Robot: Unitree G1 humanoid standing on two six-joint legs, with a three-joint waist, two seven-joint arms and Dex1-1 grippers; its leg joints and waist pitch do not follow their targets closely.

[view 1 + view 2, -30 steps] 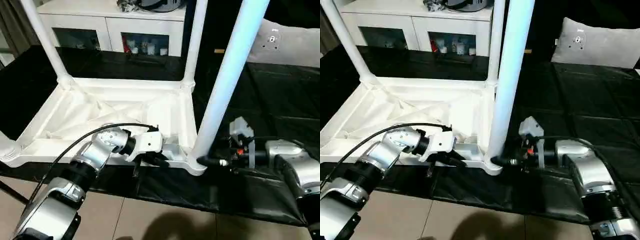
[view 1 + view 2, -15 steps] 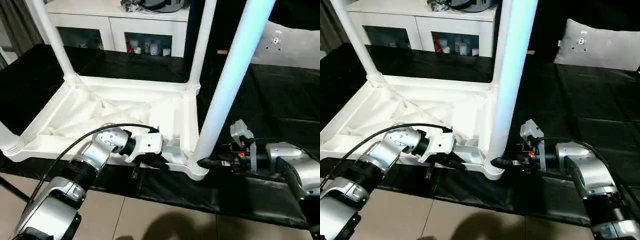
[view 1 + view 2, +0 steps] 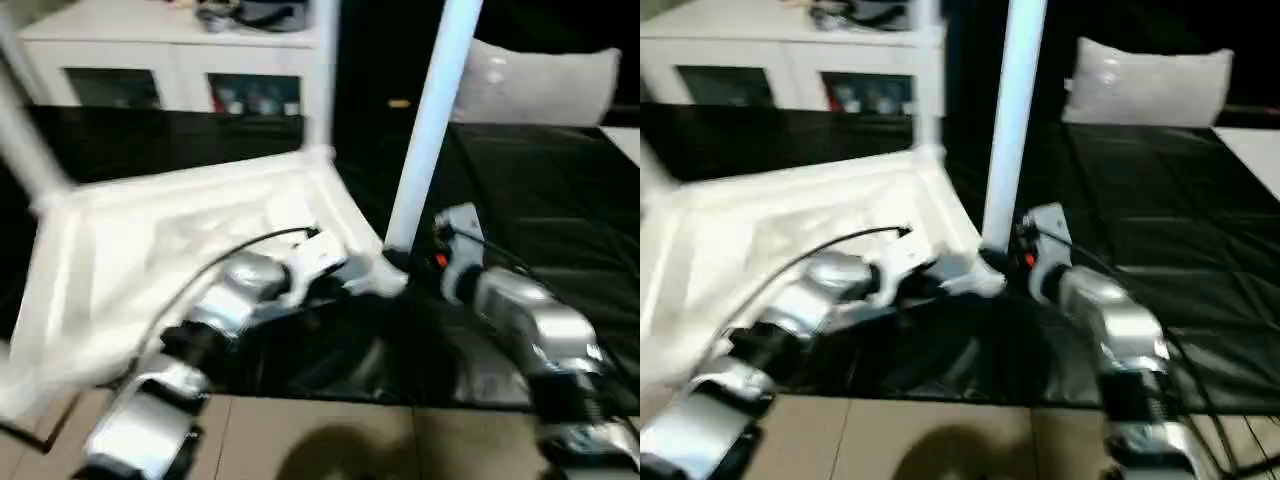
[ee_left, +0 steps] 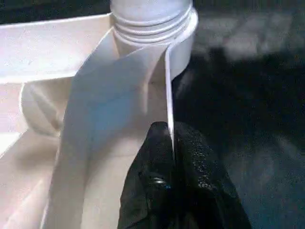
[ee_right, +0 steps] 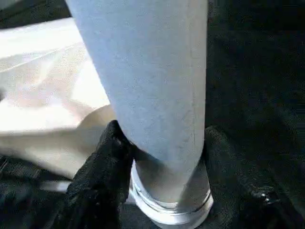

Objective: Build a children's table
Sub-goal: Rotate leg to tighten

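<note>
The children's table (image 3: 180, 230) lies upside down on black sheeting (image 3: 530, 190), legs up. My right hand (image 5: 157, 157) clasps the near corner leg (image 5: 147, 76) at its base. My left hand (image 4: 171, 157) pinches the top's rim (image 4: 167, 90) beside that socket.

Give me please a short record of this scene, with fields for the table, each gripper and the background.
table: children's table lies upside down on black cloth, legs pointing up
left gripper: left gripper shut on the thin rim of the tabletop near a corner socket
right gripper: right gripper closed around the base of the near leg, a finger on each side
background: white cabinet with glass doors; grey cushion
</note>
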